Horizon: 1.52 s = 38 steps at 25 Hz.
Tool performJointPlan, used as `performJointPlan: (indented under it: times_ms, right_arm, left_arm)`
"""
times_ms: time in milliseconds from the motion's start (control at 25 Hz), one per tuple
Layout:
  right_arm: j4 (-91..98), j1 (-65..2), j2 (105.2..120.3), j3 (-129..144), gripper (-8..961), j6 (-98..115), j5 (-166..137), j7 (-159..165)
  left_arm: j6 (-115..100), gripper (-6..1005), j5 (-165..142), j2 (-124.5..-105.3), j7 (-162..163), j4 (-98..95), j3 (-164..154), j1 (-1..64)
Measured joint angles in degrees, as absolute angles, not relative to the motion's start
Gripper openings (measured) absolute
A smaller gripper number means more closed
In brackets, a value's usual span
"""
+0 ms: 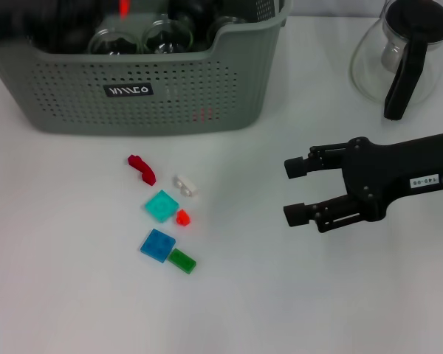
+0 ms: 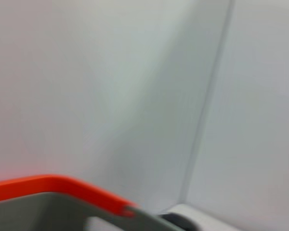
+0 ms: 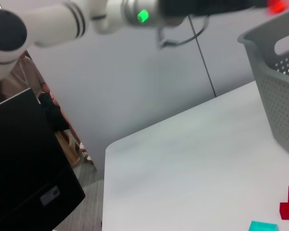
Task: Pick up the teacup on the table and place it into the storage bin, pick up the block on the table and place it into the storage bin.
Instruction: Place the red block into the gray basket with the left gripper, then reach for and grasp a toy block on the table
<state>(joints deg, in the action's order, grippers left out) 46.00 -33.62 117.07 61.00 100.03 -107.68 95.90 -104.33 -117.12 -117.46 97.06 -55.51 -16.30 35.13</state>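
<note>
- Hovering over the white counter (image 1: pixel 295 310), the right tool (image 1: pixel 297 191) has both fingers spread, nothing betw. them; it points toward the robot's left, well apart from the blocks.
- Left arm is a dark blur at the far-left edge above the storage bin (image 1: pixel 155 88); its tool's state can't be told.
- Storage bin sits at the far side of the counter, glass teacups (image 1: pixel 142 37) inside.
- Blocks lie loose in front of the bin: dark red piece (image 1: pixel 142 169), white piece (image 1: pixel 185 185), teal square (image 1: pixel 162 206), small red block (image 1: pixel 183 217), blue square (image 1: pixel 157 244), green block (image 1: pixel 181 260).
- Glass carafe (image 1: pixel 402 55) w/ black handle stands far right.
</note>
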Motion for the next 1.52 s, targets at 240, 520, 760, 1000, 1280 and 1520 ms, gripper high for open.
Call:
performJointPlan:
  times_ms: [240,520,760,1000,1280,1520]
  right_arm:
    - [44.6,-35.0,118.23,61.4,887,98.5,-109.4,94.4]
    - [44.1,-36.9,119.77,61.3,887,96.9,-112.1,94.0]
    - [43.9,-37.5,119.30,60.8,886,96.4,-111.9,93.7]
    - [43.8,-37.6,119.17,60.1,886,95.6,-112.1,93.6]
    - [43.3,-37.5,119.10,59.6,886,95.0,-111.9,93.9]
    - [40.3,-38.2,119.02,59.3,885,94.5,-112.0,94.0]
  left_arm:
    - [-83.7,180,-120.2,-116.48,105.9,-55.7,-27.8,39.9]
    - [-74.2,206,-123.2,-115.87,111.5,-56.9,-36.5,40.3]
    - [-86.2,435,-125.9,-113.99,116.8,-67.0,-36.8,40.0]
    - [-105.3,805,-126.2,-113.26,111.4,-74.7,-37.0,39.1]
    - [-111.3,909,-128.0,-115.86,105.8,-81.0,-47.0,35.3]
    - [-109.7,949,-137.2,-118.65,105.0,-85.3,-56.1,34.6]
